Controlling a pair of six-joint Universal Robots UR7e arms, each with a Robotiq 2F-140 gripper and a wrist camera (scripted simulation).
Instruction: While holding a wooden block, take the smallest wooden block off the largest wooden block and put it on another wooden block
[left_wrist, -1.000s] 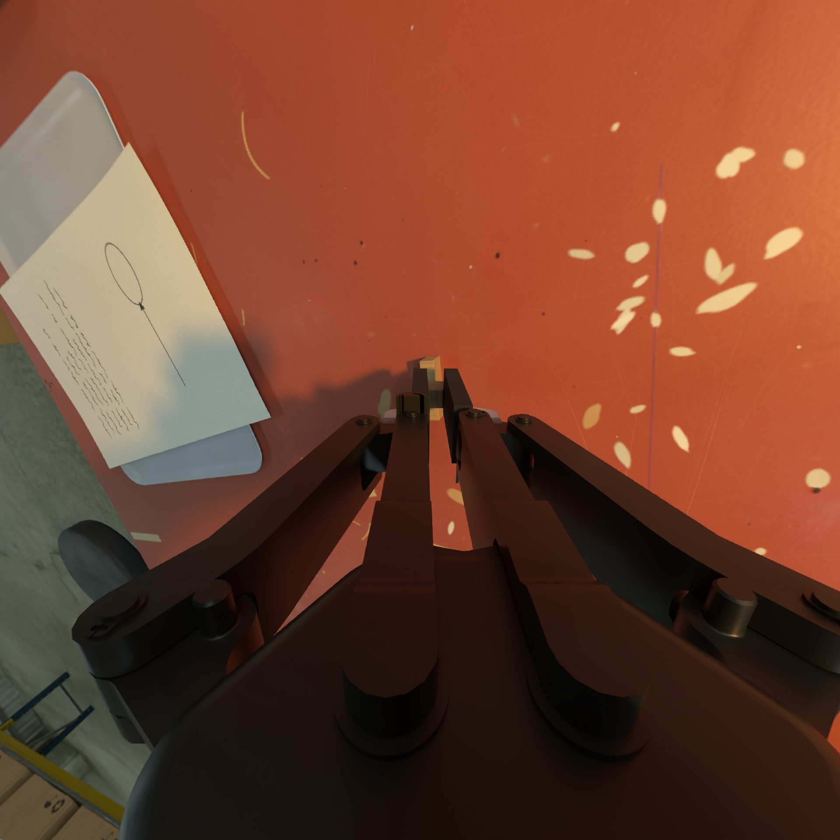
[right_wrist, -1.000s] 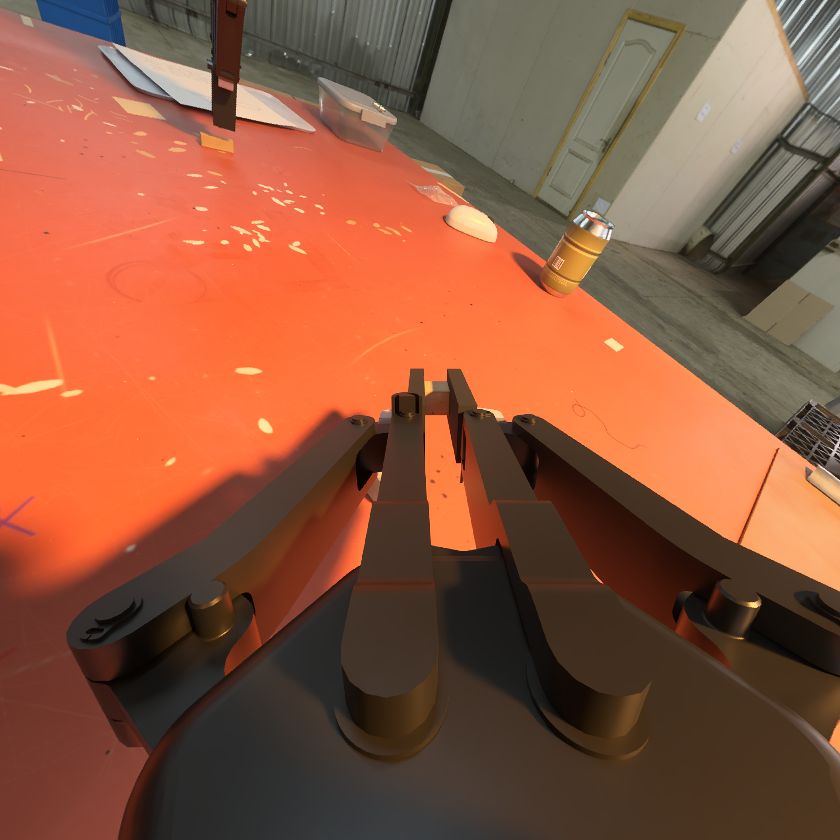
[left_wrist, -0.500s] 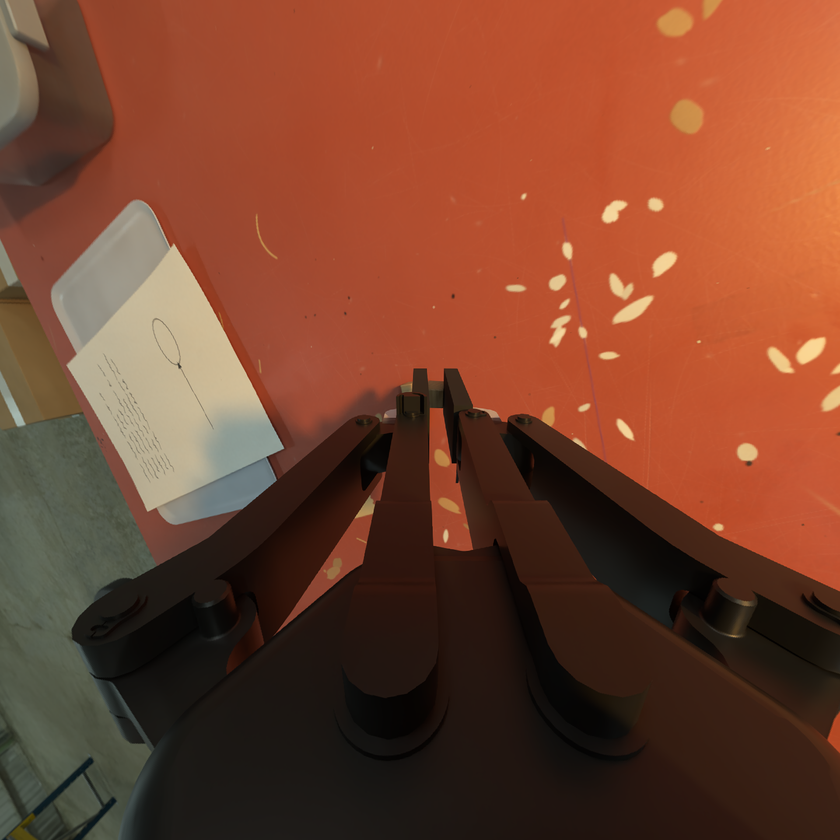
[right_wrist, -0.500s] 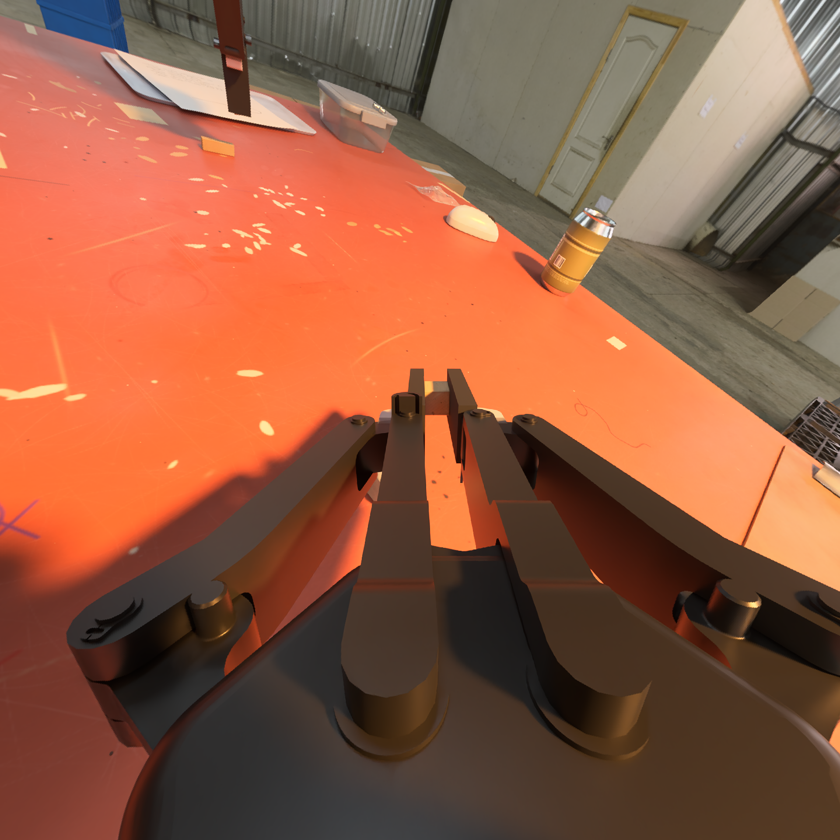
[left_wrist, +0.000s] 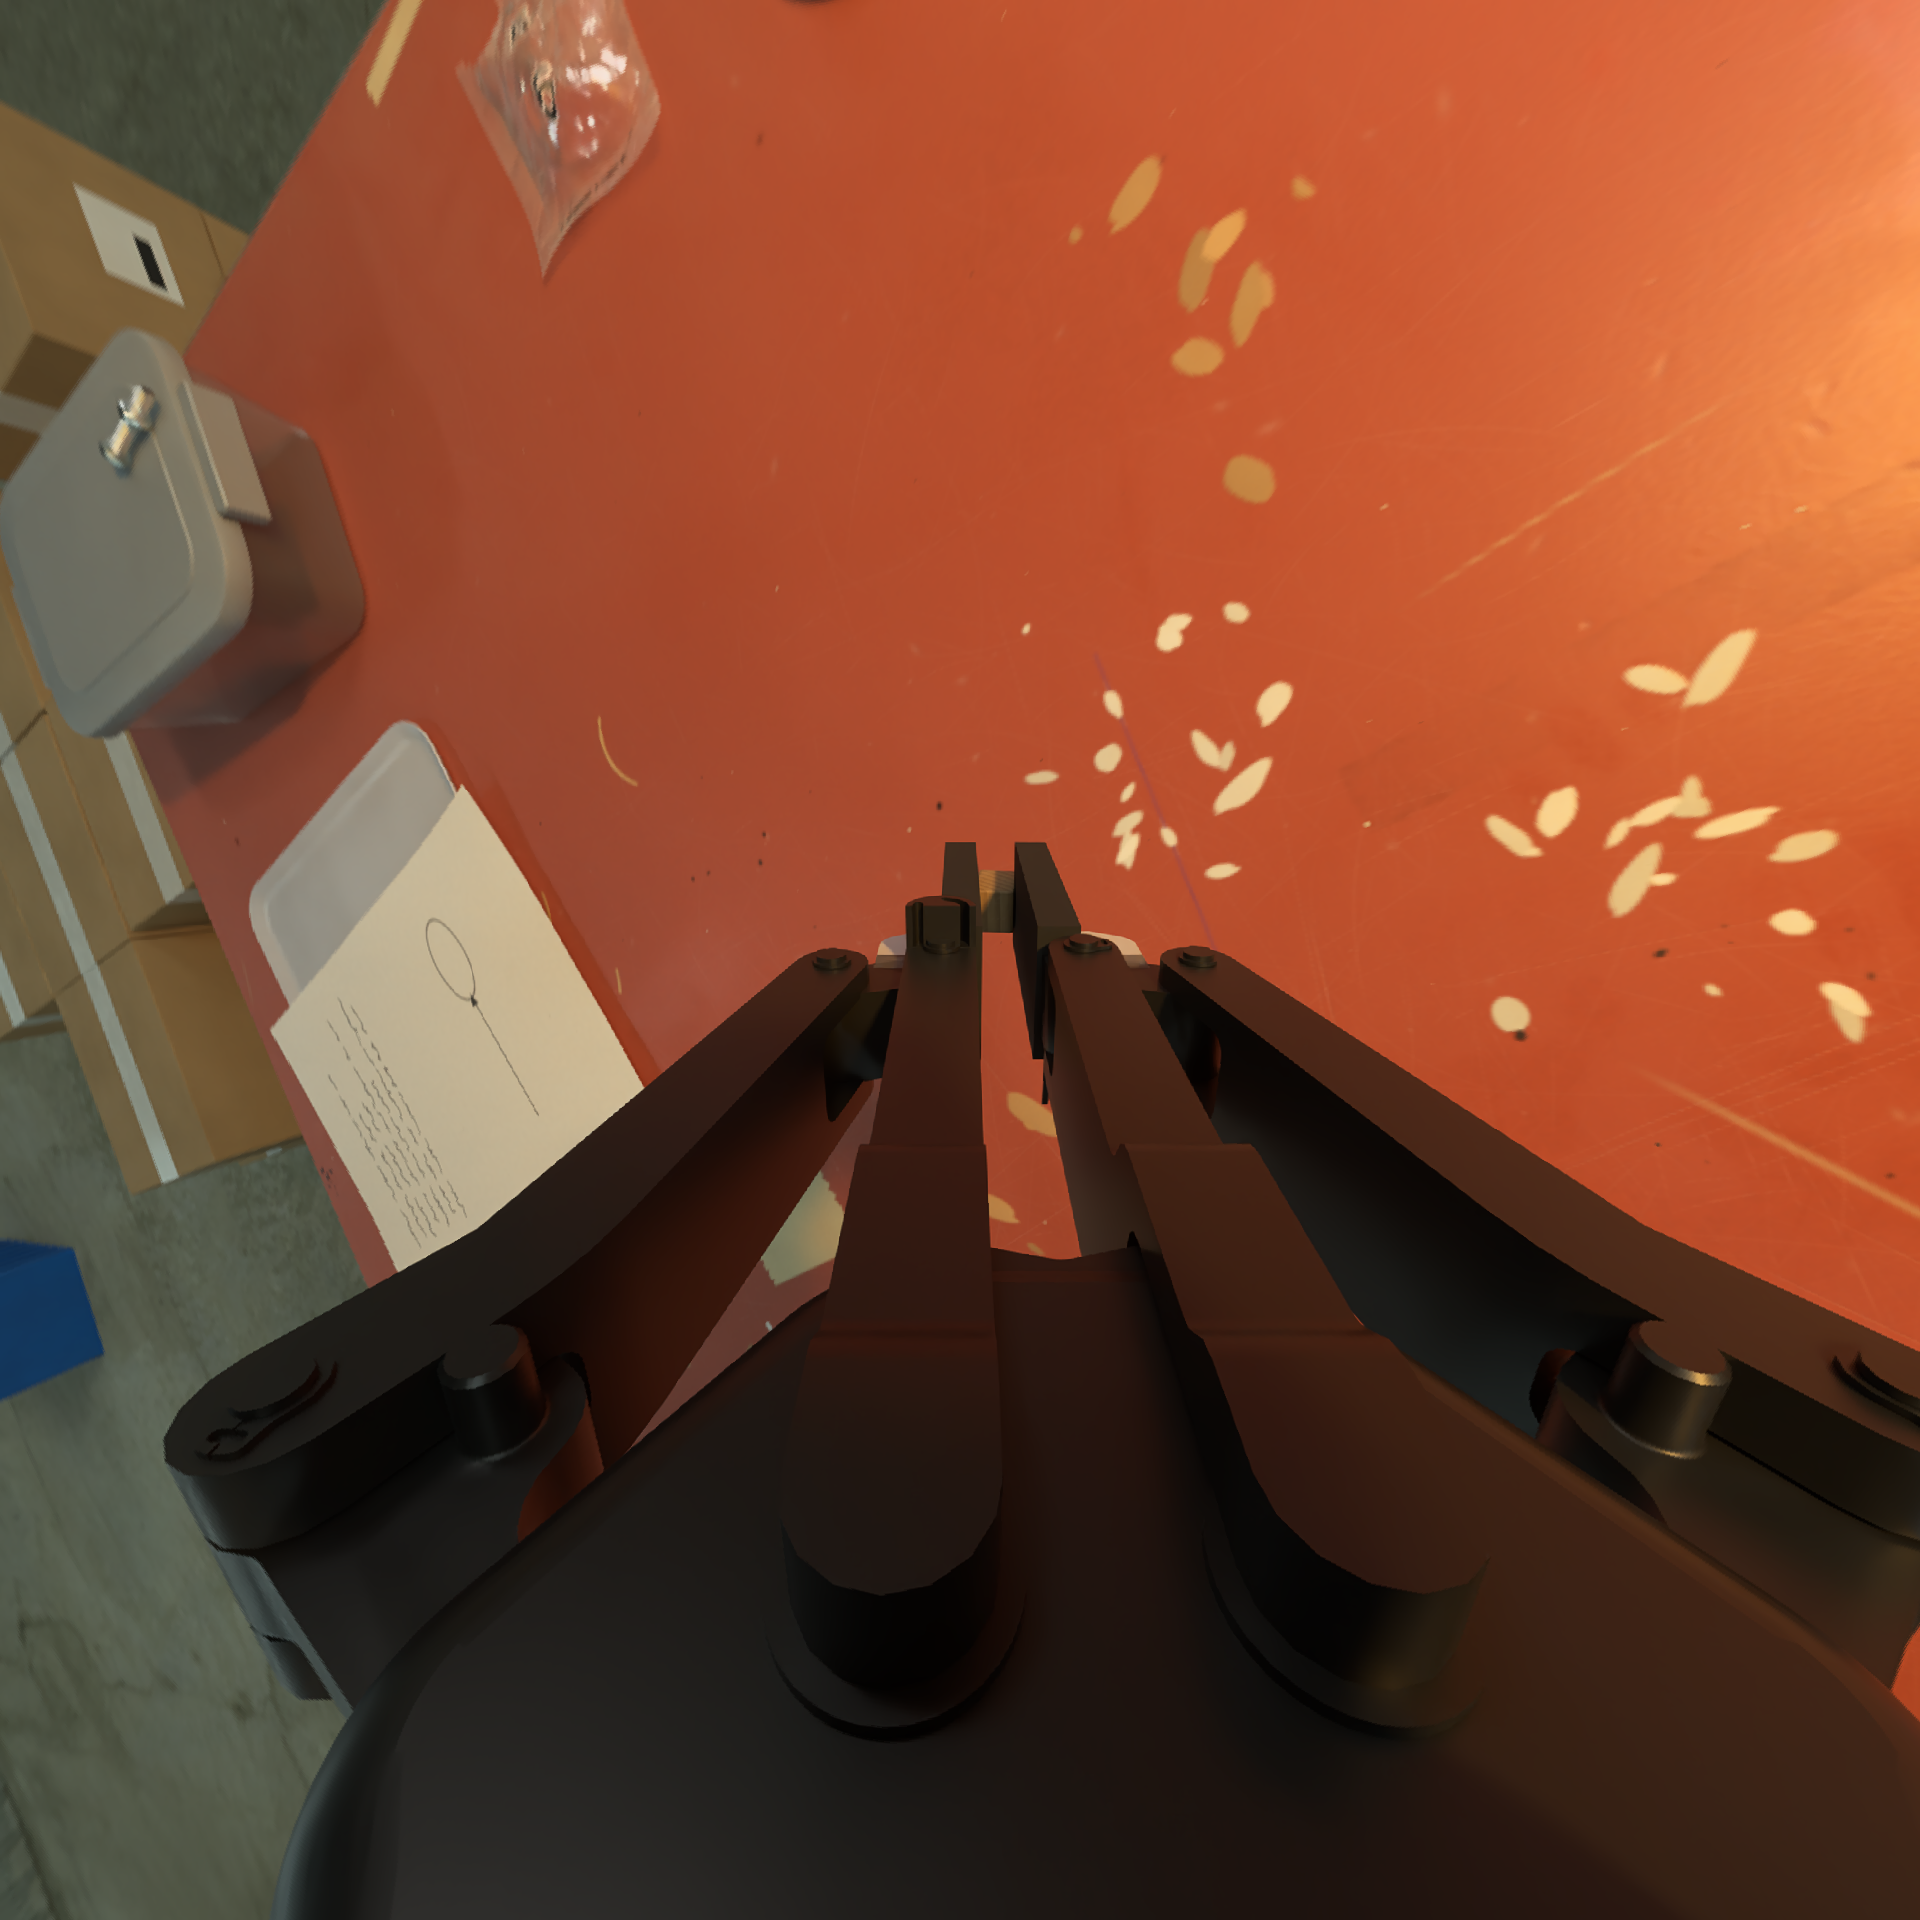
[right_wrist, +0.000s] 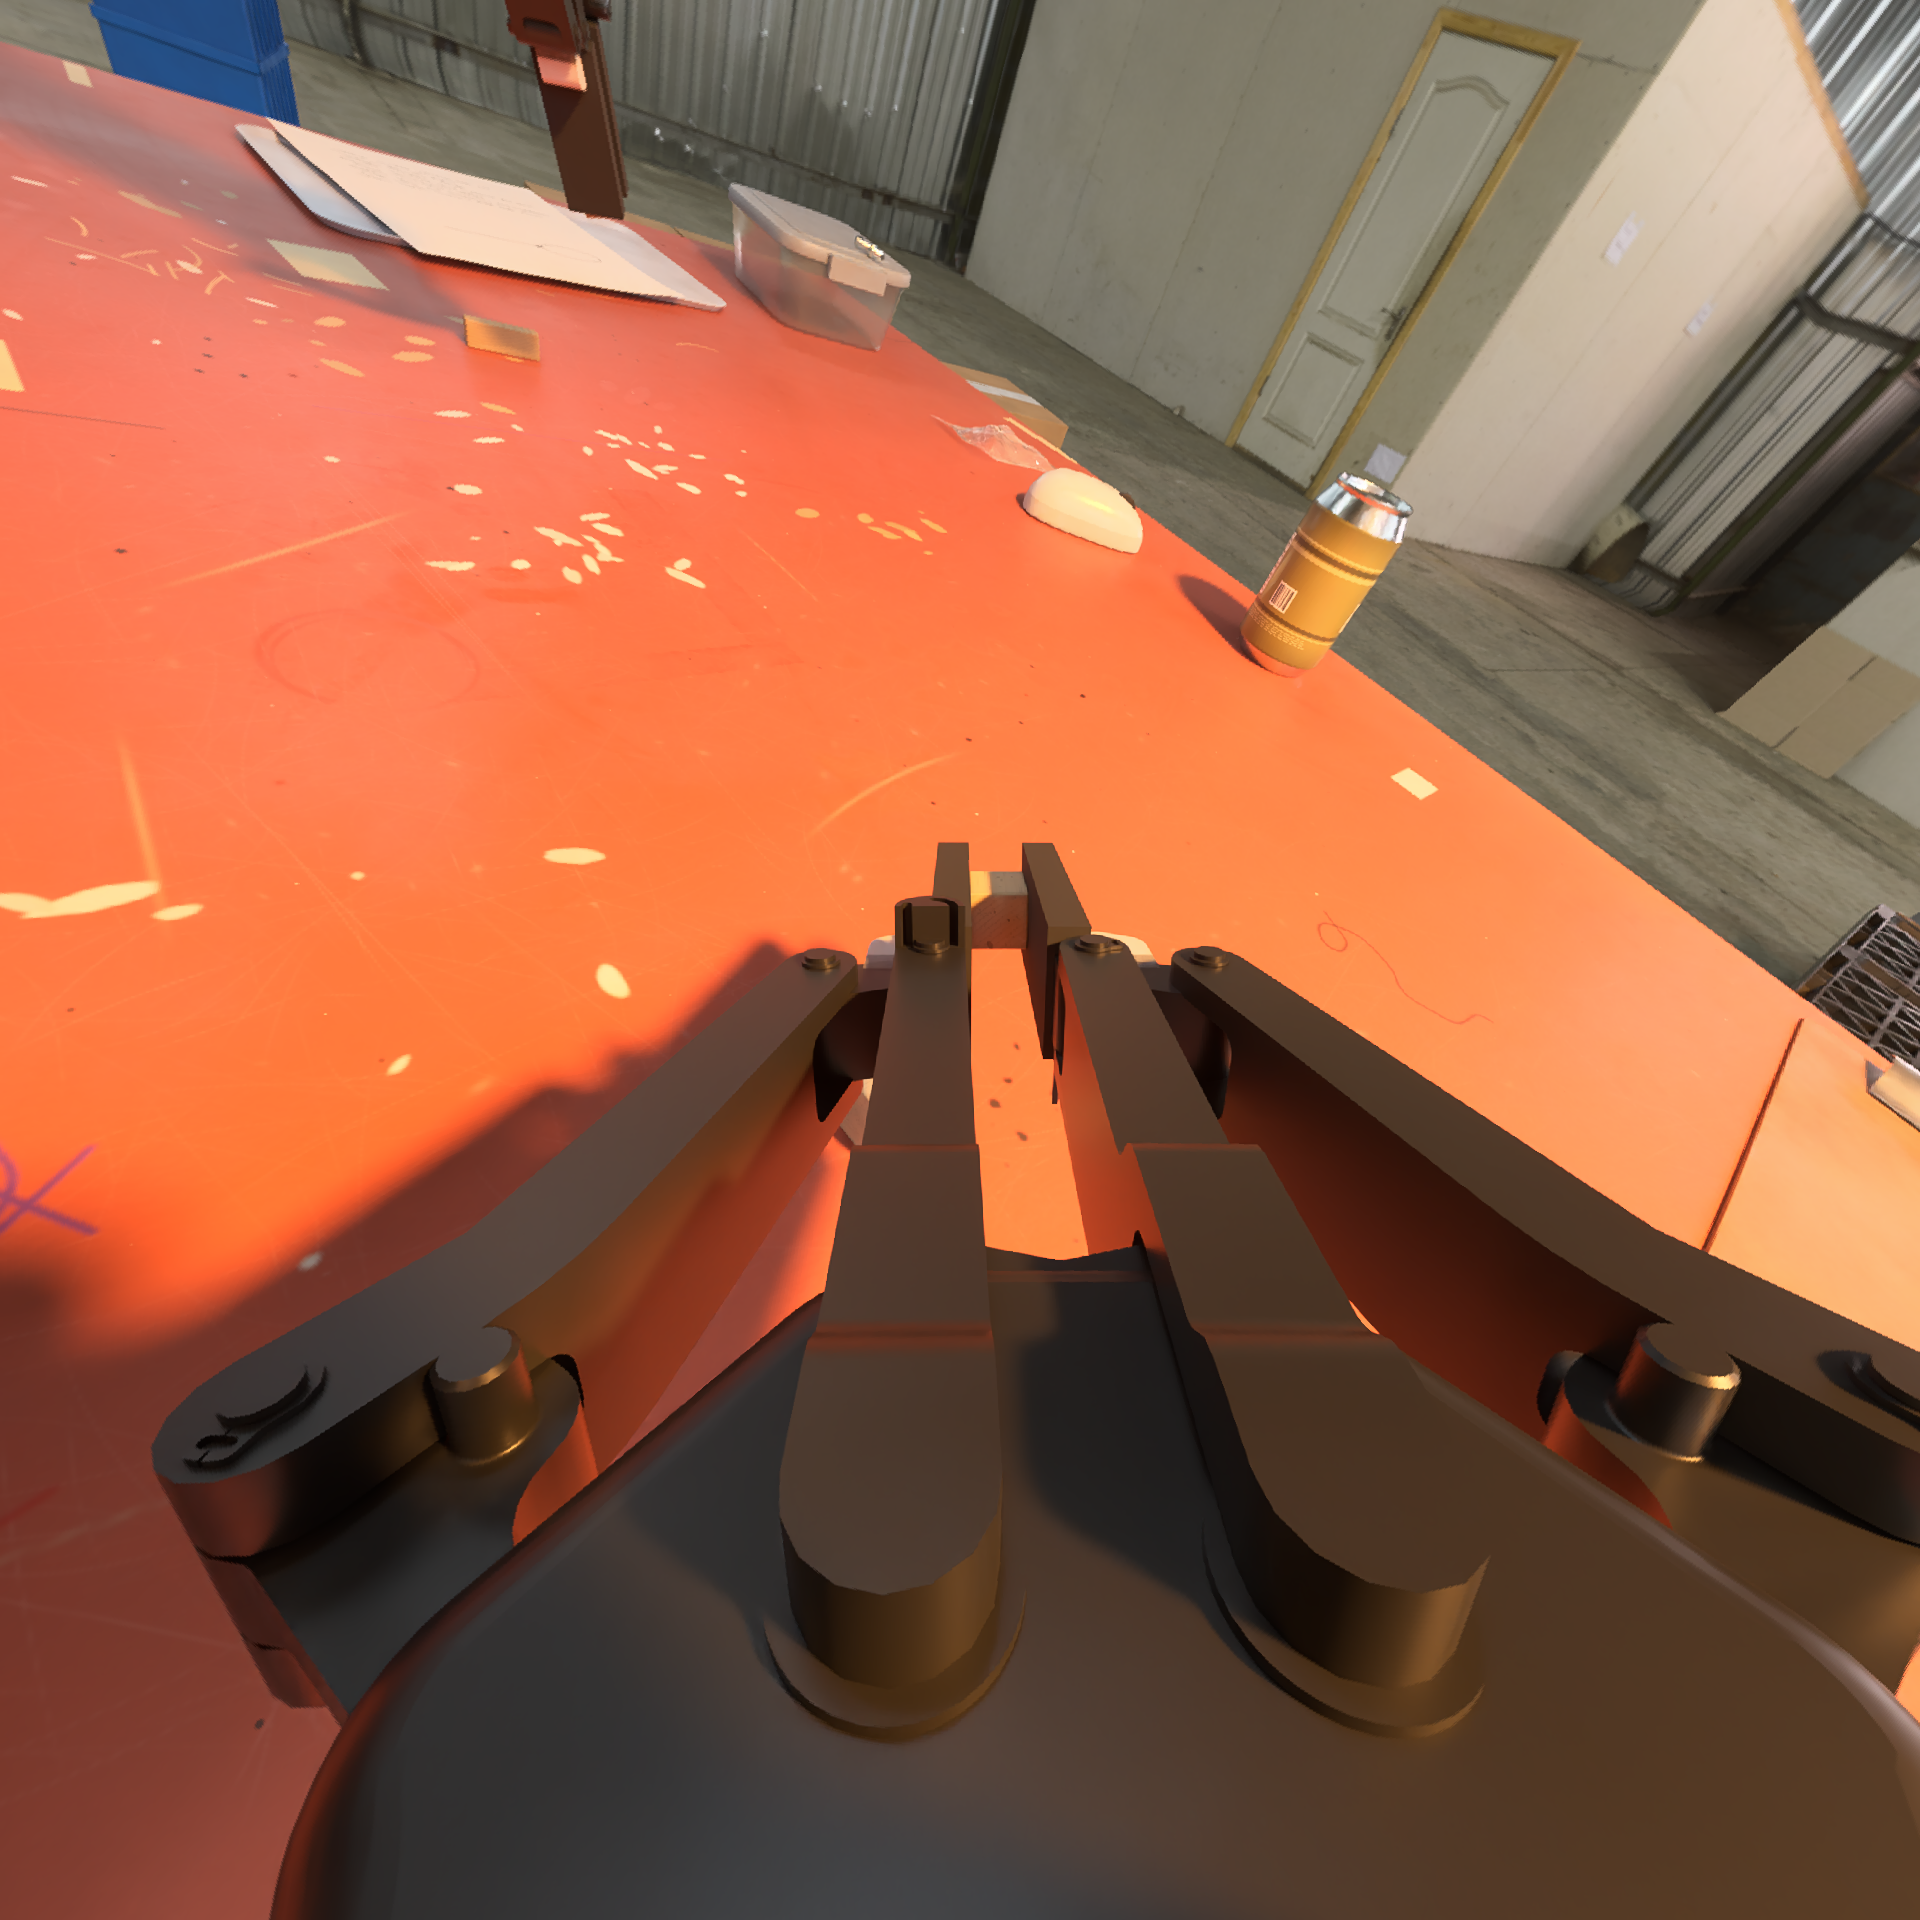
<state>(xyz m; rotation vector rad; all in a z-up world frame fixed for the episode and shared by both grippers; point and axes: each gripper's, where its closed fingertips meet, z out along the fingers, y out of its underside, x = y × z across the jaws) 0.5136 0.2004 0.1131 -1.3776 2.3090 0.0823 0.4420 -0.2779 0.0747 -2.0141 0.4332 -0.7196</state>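
Note:
In the left wrist view my left gripper (left_wrist: 995, 868) is shut on a small pale wooden block (left_wrist: 1000, 900), held high above the orange table (left_wrist: 831, 499). In the right wrist view my right gripper (right_wrist: 995, 868) is shut on another pale wooden block (right_wrist: 1000, 910), just above the table (right_wrist: 727, 707). Far off in that view the left gripper's fingers (right_wrist: 584, 156) hang above a flat wooden block (right_wrist: 501, 338) lying on the table. That flat block is hidden in the left wrist view.
A white tray with a paper sheet (left_wrist: 436, 1039) (right_wrist: 499, 223) and a lidded clear container (left_wrist: 135, 540) (right_wrist: 816, 265) sit near the table edge. A plastic bag (left_wrist: 566, 114), a white rounded object (right_wrist: 1083, 507) and an orange can (right_wrist: 1325, 577) stand nearby.
My left gripper has risen well above the table and the flat block, still shut on its small block. The right gripper has hardly moved.

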